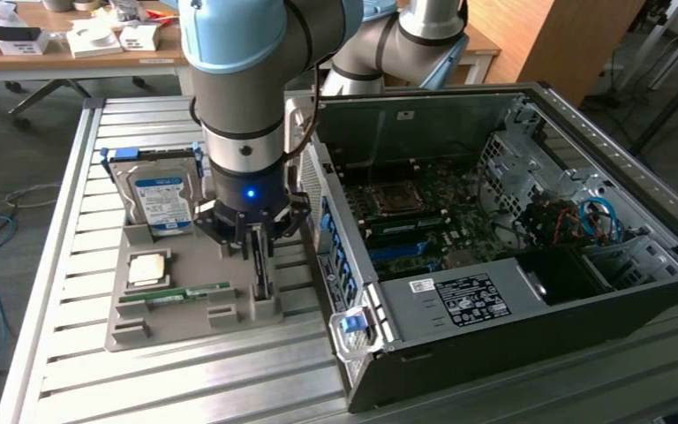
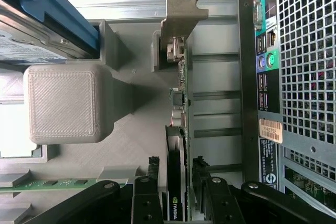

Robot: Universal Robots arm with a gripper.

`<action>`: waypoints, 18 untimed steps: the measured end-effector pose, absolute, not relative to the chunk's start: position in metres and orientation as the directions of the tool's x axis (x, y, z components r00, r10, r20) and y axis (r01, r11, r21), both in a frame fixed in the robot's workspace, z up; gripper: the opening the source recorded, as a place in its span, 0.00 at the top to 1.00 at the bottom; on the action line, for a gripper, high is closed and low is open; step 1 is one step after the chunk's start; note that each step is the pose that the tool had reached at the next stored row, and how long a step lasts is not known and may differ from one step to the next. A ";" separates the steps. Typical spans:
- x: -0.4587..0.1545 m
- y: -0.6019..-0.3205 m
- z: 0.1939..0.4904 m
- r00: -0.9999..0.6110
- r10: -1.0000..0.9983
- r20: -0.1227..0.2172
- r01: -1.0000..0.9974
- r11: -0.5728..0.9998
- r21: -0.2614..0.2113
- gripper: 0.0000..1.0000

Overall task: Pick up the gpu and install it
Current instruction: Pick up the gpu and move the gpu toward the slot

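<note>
The gpu (image 1: 264, 276) stands on its long edge in a slot of the grey printed tray (image 1: 198, 322), near the tray's edge closest to the computer case. In the wrist view the gpu (image 2: 180, 95) runs away from the camera, dark and thin, and ends in a pale metal bracket (image 2: 181, 9). My gripper (image 1: 257, 252) hangs straight down over it. The gripper (image 2: 177, 184) is open, and its black fingers (image 2: 152, 182) straddle the card, one on each side with a narrow gap showing.
A silver blue-labelled hard drive (image 1: 159, 201), a square processor (image 1: 148, 269) and a green memory stick (image 1: 174, 293) share the tray. The open computer case (image 1: 433, 305) lies at the exterior view's right, motherboard (image 1: 422, 221) exposed; its rear panel (image 2: 294, 77) is close beside the card.
</note>
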State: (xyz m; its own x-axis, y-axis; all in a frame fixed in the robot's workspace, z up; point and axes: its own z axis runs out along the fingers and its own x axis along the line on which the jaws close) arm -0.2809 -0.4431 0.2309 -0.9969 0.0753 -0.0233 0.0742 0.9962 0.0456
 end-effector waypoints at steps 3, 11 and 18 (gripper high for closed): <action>-0.281 -0.443 0.231 -0.997 0.075 -0.023 0.074 0.996 0.046 0.61; -0.280 -0.443 0.231 -0.997 0.075 -0.023 0.074 0.996 0.046 0.61; -0.280 -0.443 0.231 -0.997 0.075 -0.023 0.074 0.996 0.046 0.61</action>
State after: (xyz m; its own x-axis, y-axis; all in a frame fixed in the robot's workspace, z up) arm -0.2803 -0.4431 0.2310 -0.9969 0.0753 -0.0233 0.0742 0.9962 0.0456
